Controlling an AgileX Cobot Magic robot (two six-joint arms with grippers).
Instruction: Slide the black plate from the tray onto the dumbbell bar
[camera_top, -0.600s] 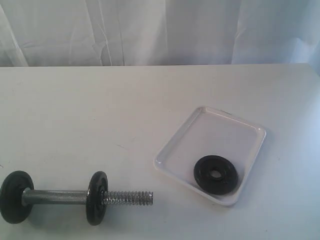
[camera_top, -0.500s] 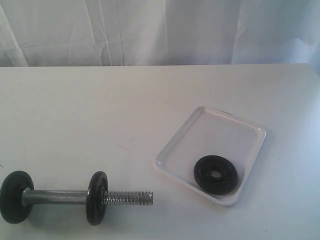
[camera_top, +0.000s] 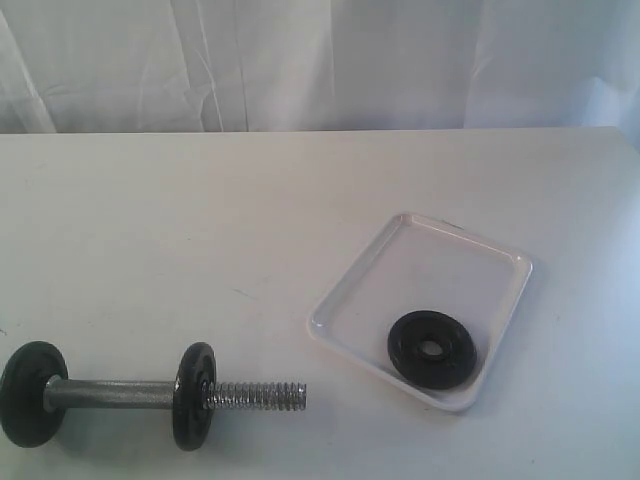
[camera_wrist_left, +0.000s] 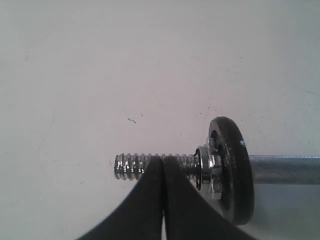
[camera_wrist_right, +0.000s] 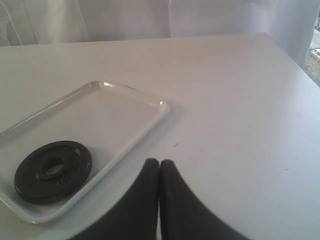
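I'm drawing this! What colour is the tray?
White, with a glossy rim; the tray shows best in the right wrist view.

Table (camera_top: 300, 220) open between tray (camera_top: 430, 275) and dumbbell bar (camera_top: 110, 394); threaded end free up to mounted disc (camera_top: 192, 396); tray rim low.

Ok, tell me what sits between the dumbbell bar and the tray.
Only bare table separates the dumbbell bar from the tray, seen in the exterior view.

No text, label, brand or number can be read on the plate (camera_wrist_right: 75, 167), tray (camera_wrist_right: 164, 106) or bar (camera_wrist_left: 285, 170).
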